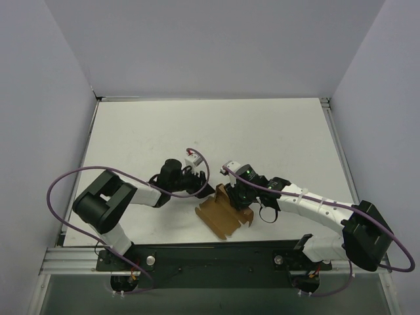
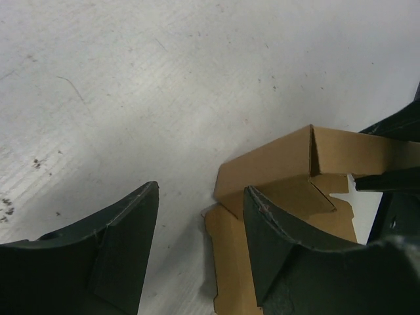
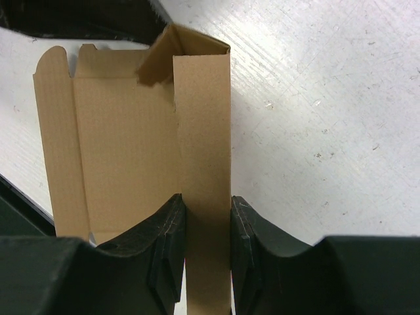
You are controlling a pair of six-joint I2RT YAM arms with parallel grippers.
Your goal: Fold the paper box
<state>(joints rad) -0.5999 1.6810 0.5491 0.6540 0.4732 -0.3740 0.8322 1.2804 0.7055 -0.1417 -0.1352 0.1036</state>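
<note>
Two claws, brown cardboard paper box [image 1: 223, 213] mid-fold by the white desk's [image 1: 262, 131] near edge.
Right claw [image 3: 205, 223] pinches a raised panel [image 3: 203, 131]; open left claw [image 2: 201, 191] should next press the corner flap [image 2: 275, 164].

- From the top camera I can tell how the paper box [image 1: 223, 213] is held; my right gripper is on its raised panel and my open left gripper is beside it.
- On the left wrist view, one finger of my left gripper [image 2: 202, 197] covers the paper box's lower part, and the bottom edge crops the rest.
- On the right wrist view, the paper box's raised strip runs out of frame below, between the fingers of my right gripper [image 3: 205, 203].
</note>
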